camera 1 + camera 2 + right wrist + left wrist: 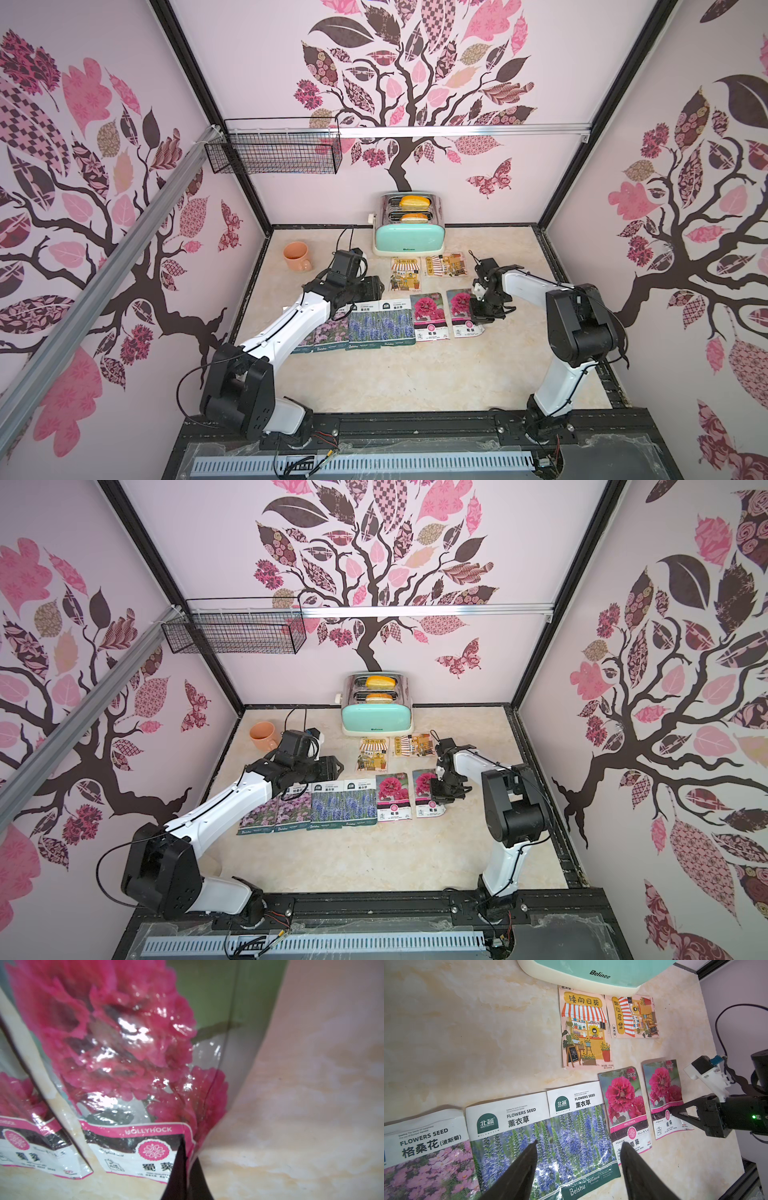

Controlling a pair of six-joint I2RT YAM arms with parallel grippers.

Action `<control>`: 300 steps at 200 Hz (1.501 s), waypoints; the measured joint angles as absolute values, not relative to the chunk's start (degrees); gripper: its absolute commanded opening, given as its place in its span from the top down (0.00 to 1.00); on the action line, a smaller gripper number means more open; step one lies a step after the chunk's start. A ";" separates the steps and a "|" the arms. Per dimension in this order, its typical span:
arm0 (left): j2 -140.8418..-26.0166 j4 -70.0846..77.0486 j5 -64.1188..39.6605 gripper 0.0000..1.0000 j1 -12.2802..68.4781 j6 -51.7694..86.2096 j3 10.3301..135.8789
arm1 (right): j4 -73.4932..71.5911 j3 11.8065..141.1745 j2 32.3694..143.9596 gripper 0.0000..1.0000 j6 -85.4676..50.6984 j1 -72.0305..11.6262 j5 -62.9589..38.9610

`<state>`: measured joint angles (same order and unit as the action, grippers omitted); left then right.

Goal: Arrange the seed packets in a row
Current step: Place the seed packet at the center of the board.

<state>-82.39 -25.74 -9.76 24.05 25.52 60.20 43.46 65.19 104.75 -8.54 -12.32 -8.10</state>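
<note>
Six seed packets lie side by side in a row. From the left they are two pink-flower packets (330,332), two blue lavender packets (382,324) and two magenta hollyhock packets (428,315). Two orange shopfront packets (405,272) (444,264) lie behind the row, in front of the toaster. My right gripper (189,1149) is shut on the outer edge of the rightmost hollyhock packet (133,1047), and that edge curls up off the table. My left gripper (579,1142) hovers open over the lavender packets (571,1126), holding nothing. The left arm hides part of the pink-flower packets in both top views.
A mint toaster (409,235) with bread in its slots stands at the back centre. An orange mug (297,257) sits at the back left. A black wire basket (274,151) hangs on the back wall. Walls close the table on three sides.
</note>
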 measured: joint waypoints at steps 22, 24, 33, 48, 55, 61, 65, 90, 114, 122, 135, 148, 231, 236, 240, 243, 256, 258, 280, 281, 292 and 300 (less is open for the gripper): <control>-82.94 -25.71 -9.80 0.34 24.05 25.52 60.20 | 43.46 65.08 104.75 1.00 -8.54 -12.34 -8.40; -82.98 -25.71 -9.80 0.34 24.05 25.52 60.20 | 43.46 65.08 104.75 1.00 -8.54 -12.34 -8.43; -83.11 -25.71 -9.91 0.35 24.05 25.52 60.20 | 43.51 65.01 104.75 0.99 -8.54 -12.36 -8.56; -83.33 -25.69 -10.17 0.35 24.05 25.54 60.20 | 43.48 64.97 104.75 0.98 -8.54 -12.38 -8.58; -83.42 -25.65 -10.26 0.35 24.05 25.54 60.20 | 43.48 64.97 104.75 0.97 -8.54 -12.40 -8.58; -83.44 -25.56 -10.37 0.35 24.05 25.54 60.20 | 43.51 64.97 104.75 0.96 -8.54 -12.43 -8.56; -83.50 -25.50 -10.41 0.35 24.05 25.56 60.20 | 43.48 64.97 104.75 0.95 -8.54 -12.45 -8.56; -84.09 -25.32 -10.79 0.35 24.05 25.58 60.20 | 43.51 64.97 104.75 0.94 -8.51 -12.58 -8.58; -84.38 -25.28 -10.81 0.35 24.05 25.67 60.20 | 43.46 64.86 104.71 0.92 -8.56 -12.67 -8.69; -84.38 -25.26 -10.81 0.35 24.05 25.69 60.20 | 43.40 64.75 104.62 0.91 -8.54 -12.69 -8.71; -84.38 -25.15 -10.81 0.35 24.05 25.71 60.20 | 43.29 64.49 104.47 0.90 -8.56 -12.69 -8.80; -84.38 -25.10 -10.81 0.35 24.05 25.71 60.20 | 43.31 64.42 104.40 0.89 -8.56 -12.71 -8.86; -84.47 -24.93 -10.81 0.35 24.05 25.74 60.20 | 42.85 63.83 103.85 0.81 -8.69 -13.08 -8.99; -84.49 -24.93 -10.81 0.35 24.05 25.74 60.20 | 42.83 63.70 103.68 0.80 -8.71 -13.08 -8.99; -84.51 -24.93 -10.83 0.35 24.05 25.74 60.20 | 42.85 63.64 103.63 0.80 -8.69 -13.08 -8.97; -84.51 -24.93 -10.83 0.35 24.05 25.76 60.20 | 42.87 63.55 103.55 0.80 -8.75 -13.08 -8.95; -84.55 -24.91 -10.83 0.35 24.05 25.76 60.20 | 42.89 63.24 103.24 0.79 -8.80 -13.10 -8.86; -84.55 -24.93 -10.83 0.35 24.05 25.78 60.20 | 42.89 63.22 103.22 0.78 -8.80 -13.10 -8.84; -84.66 -24.91 -10.83 0.35 24.05 25.80 60.20 | 43.11 63.00 103.00 0.73 -8.80 -13.10 -8.60; -84.66 -24.91 -10.83 0.35 24.05 25.80 60.20 | 43.13 63.00 103.00 0.72 -8.95 -13.10 -8.56; -84.77 -24.91 -10.83 0.35 24.05 25.82 60.18 | 43.18 63.00 102.98 0.69 -8.84 -13.13 -8.54; -84.82 -24.91 -10.83 0.35 24.05 25.87 60.18 | 43.16 63.00 102.94 0.68 -8.88 -13.13 -8.51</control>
